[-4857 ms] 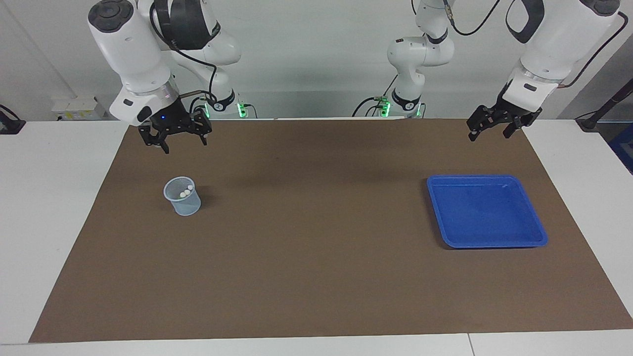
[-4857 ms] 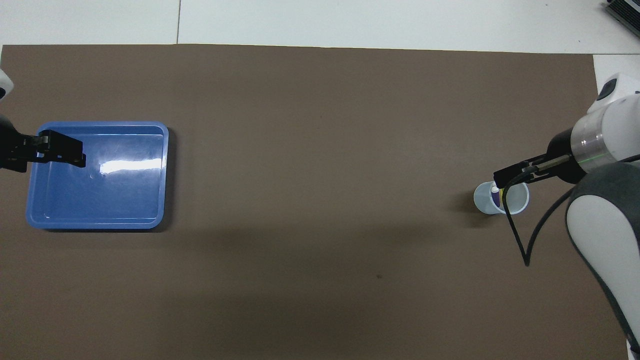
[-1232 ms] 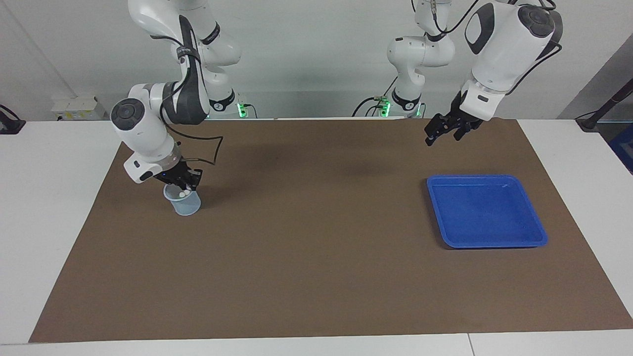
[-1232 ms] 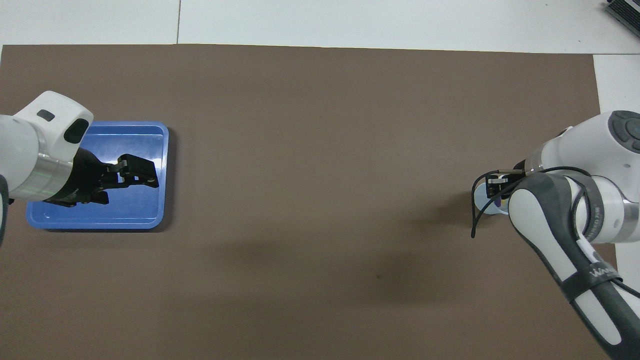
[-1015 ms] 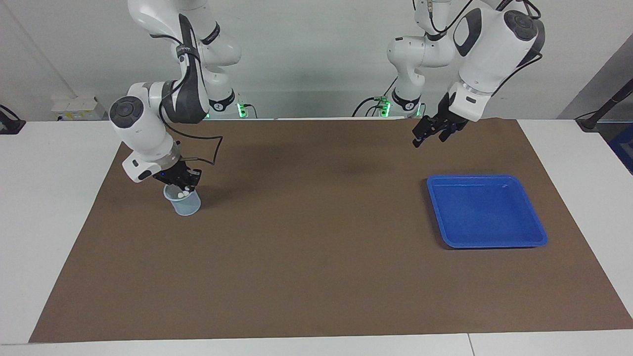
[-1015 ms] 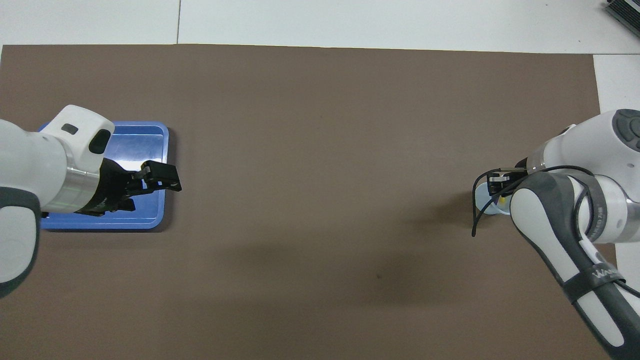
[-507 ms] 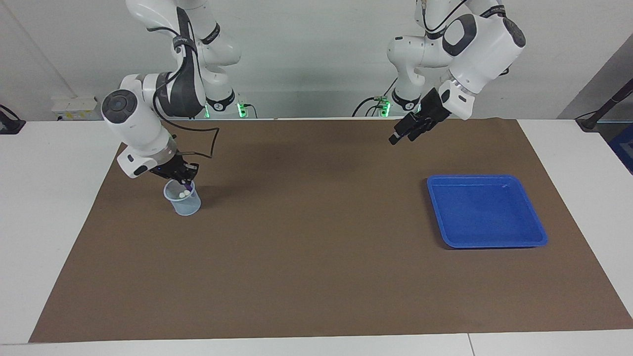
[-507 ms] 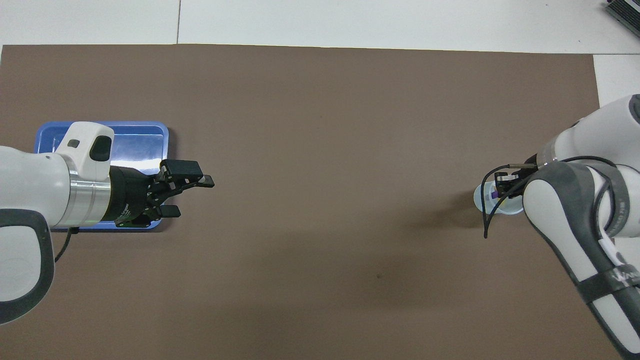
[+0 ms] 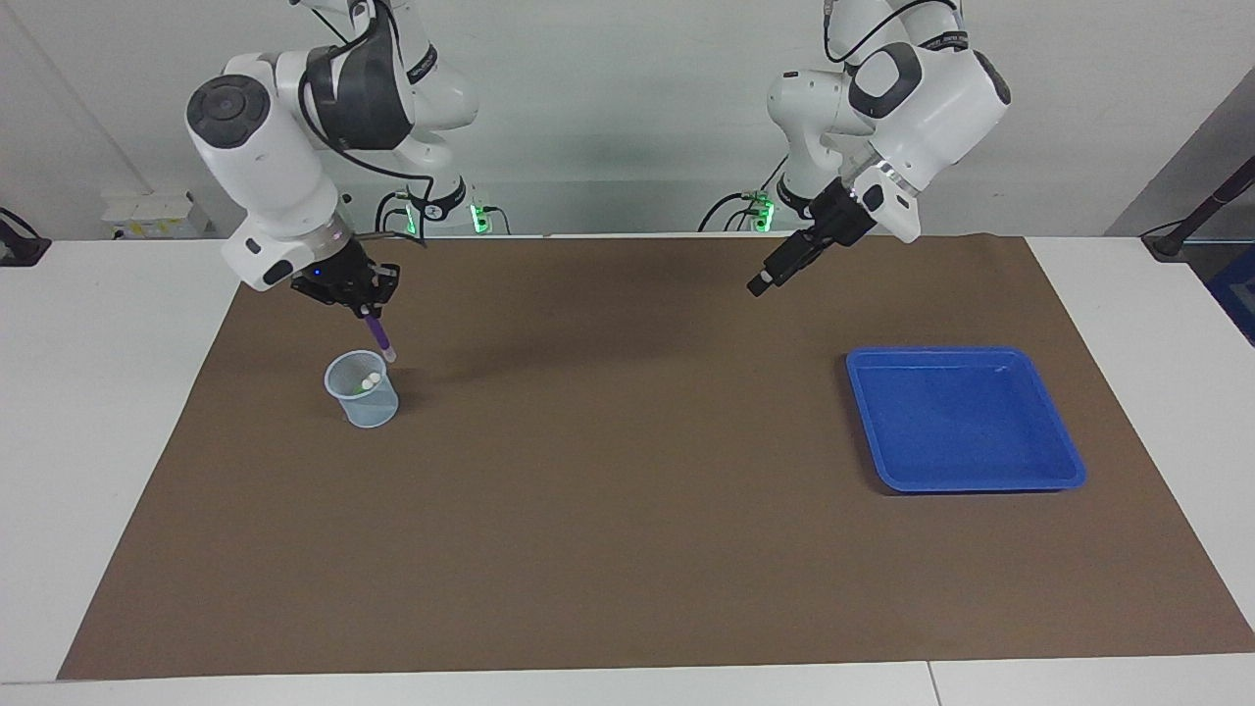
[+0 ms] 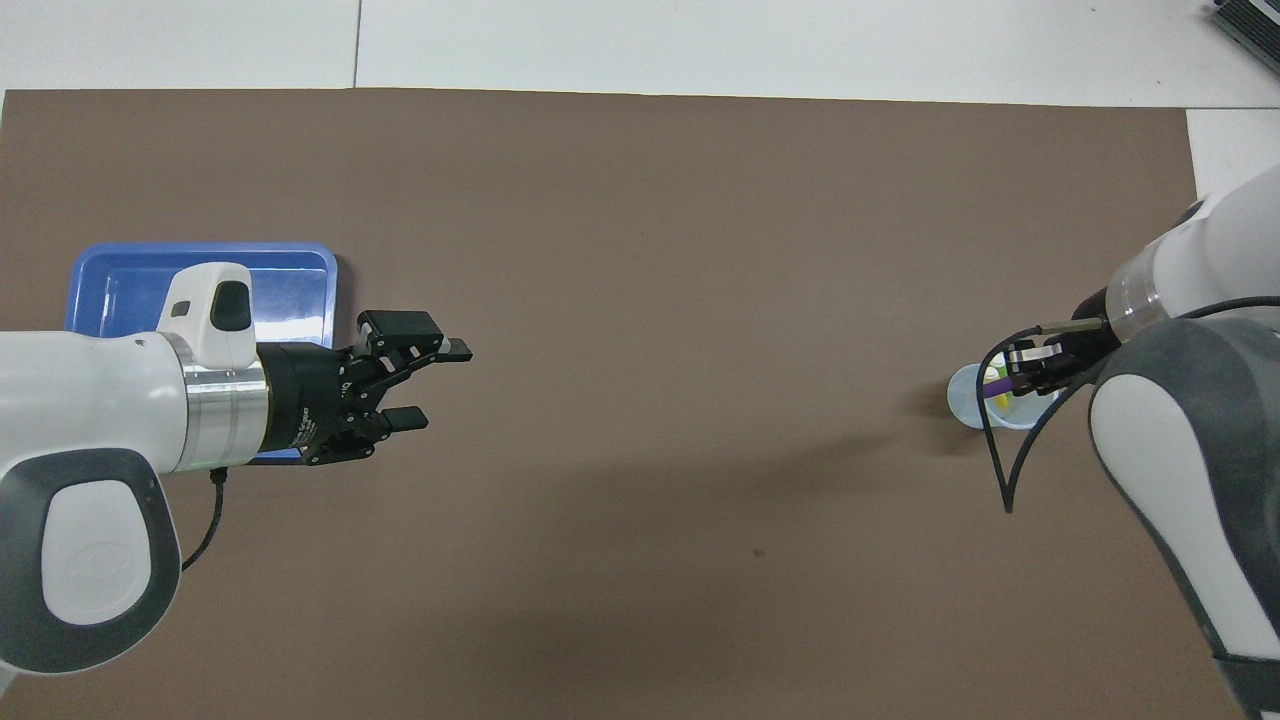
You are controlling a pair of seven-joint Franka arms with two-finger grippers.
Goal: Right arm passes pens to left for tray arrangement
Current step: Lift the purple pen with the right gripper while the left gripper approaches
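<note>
The purple pen (image 9: 376,335) hangs tilted in the air just above the small cup (image 9: 362,390), pale end down, pinched at its top by the right gripper (image 9: 361,302), whose jaws are clenched on it. Two more pens (image 9: 368,381) stand in the cup. The left gripper (image 10: 432,382) hovers over the bare brown mat (image 9: 627,471) beside the blue tray (image 9: 964,419), jaws spread apart, grasping nothing.
</note>
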